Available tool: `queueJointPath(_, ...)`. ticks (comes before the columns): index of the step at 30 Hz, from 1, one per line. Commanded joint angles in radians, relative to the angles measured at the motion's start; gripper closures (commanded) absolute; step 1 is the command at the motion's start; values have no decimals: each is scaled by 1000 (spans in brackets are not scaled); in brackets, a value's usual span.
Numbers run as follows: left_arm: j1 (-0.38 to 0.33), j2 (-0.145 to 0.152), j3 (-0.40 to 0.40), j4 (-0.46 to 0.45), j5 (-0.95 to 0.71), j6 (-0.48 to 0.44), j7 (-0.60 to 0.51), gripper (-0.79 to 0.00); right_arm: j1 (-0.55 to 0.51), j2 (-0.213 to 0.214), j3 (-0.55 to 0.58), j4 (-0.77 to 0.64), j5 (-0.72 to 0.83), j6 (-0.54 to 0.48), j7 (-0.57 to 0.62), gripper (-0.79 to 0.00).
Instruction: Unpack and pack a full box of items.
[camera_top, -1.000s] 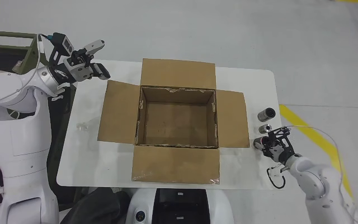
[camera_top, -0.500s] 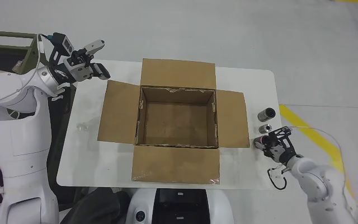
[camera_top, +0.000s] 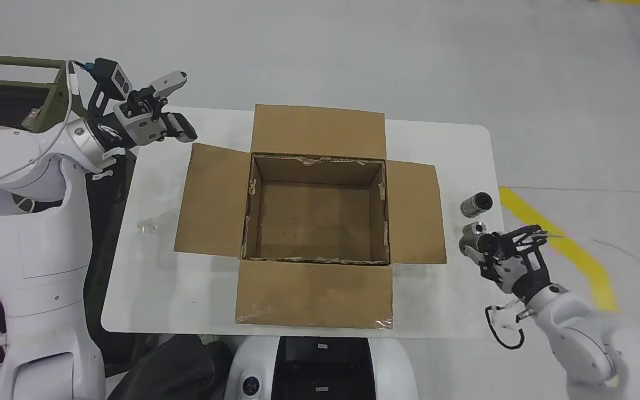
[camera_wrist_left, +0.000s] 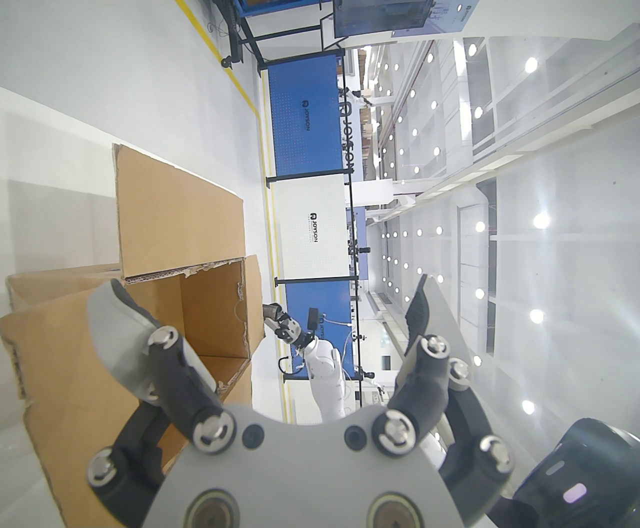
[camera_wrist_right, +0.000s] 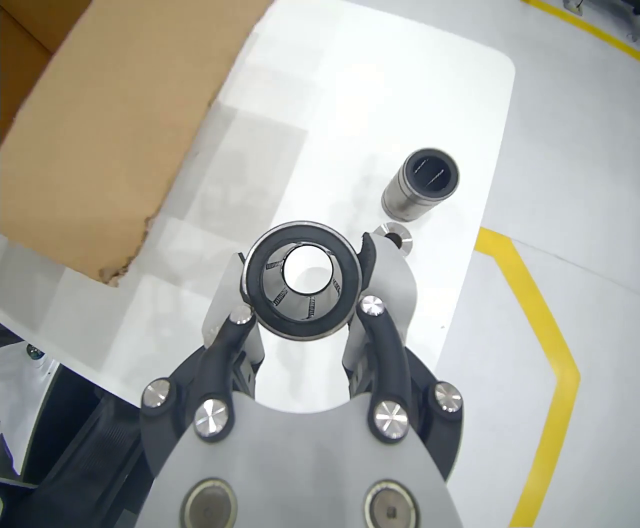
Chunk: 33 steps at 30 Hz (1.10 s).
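Risk of dropping the smooth metal tube, pinched in jaws of the right gripper, before reaching the box; jaws of the left gripper wide apart.

Cardboard box: one. Large bearings: two, held bearing, standing bearing. Small metal ring: one.

**Open box mid-table, bearings to its right**

The cardboard box sits at the middle of the table, its four flaps spread outward. Right of it, a linear bearing stands upright near the table's edge. Just nearer the robot, a second linear bearing sits between the right gripper's fingers. The left gripper hangs over the far left corner
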Motion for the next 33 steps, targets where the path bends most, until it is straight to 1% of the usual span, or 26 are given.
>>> queueJointPath(1,0,0,0,0,0,0,0,-785,-9,-2,11,-29,-6,42,-27,0)
queueJointPath(3,0,0,0,0,0,0,0,-785,-9,-5,5,-57,7,58,-49,0)
queueJointPath(8,0,0,0,0,0,0,0,-785,30,-7,-29,-121,-43,104,-50,0)
queueJointPath(16,0,0,0,0,0,0,0,-785,114,-5,-112,-210,-103,88,-15,0)
queueJointPath(23,0,0,0,0,0,0,0,-785,198,-6,-181,-240,-97,70,9,0)
queueJointPath(28,0,0,0,0,0,0,0,-785,290,-7,-280,-225,-107,41,61,0)
queueJointPath(33,0,0,0,0,0,0,0,-785,416,-14,-419,-166,-116,26,116,0)
